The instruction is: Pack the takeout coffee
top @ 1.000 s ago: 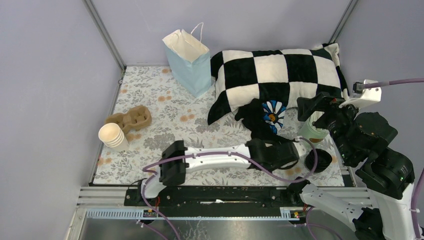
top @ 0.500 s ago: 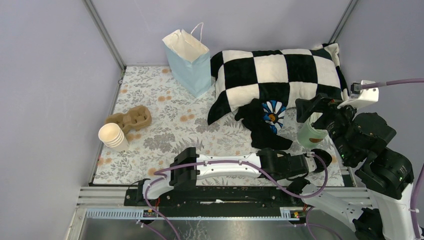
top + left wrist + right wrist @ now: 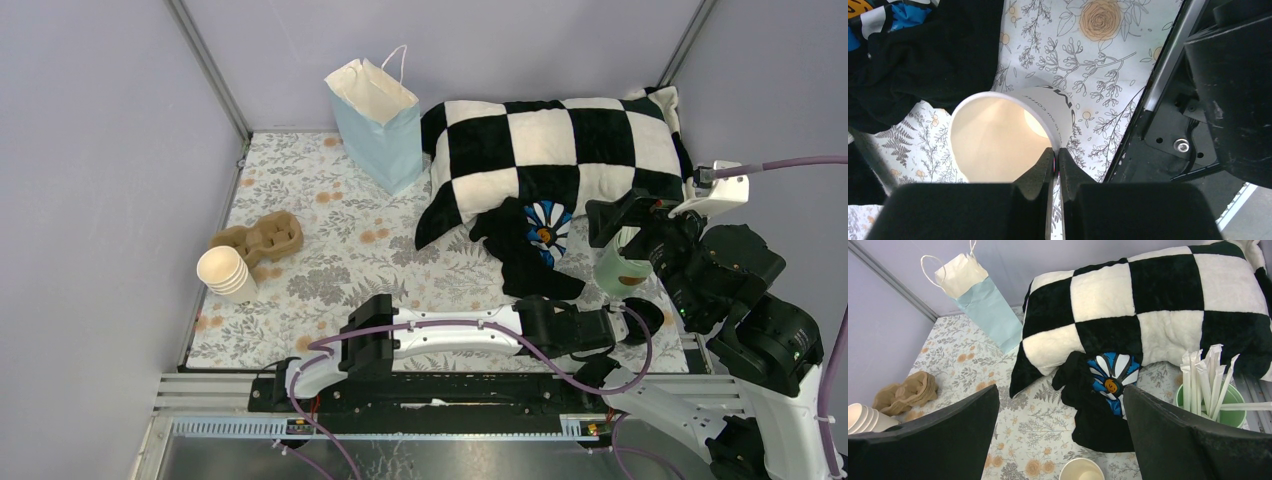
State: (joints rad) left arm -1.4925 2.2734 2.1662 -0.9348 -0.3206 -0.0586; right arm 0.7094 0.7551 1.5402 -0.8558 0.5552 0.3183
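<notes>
1. We note the left pincer (image 3: 1055,157) nipped narrow on the rim of the paper cup (image 3: 998,135), one finger inside the mouth and one outside. Only the thin wall is held.
2. The paper cup sits at the near right corner of the table (image 3: 330,200), just beside the dark cloth (image 3: 530,260) and close to the edge rail (image 3: 1168,65). It has no lid and looks empty inside. We cannot tell whether its base rests on the table.
3. Risk: a single-wall pinch gives a poor hold. The paper may crease, or the cup may swing about the fingertips and slip out during a fast move.
4. The right pincer (image 3: 1062,405) hangs wide open, holding nothing, above the mint-green cup of straws (image 3: 1208,395) and near the left pincer.
5. Risk: the two arms are crowded here. A lift straight up could strike the right arm or knock the straws over.
6. The paper bag (image 3: 375,120) stands well apart, at the far side, beside the checkered pillow (image 3: 560,150).
7. Risk: the carry is long and passes cloth and pillow, either of which could snag a low cup.
8. Risk: the bag looks light and its mouth narrow, so a cup catching the lip could topple it.
</notes>
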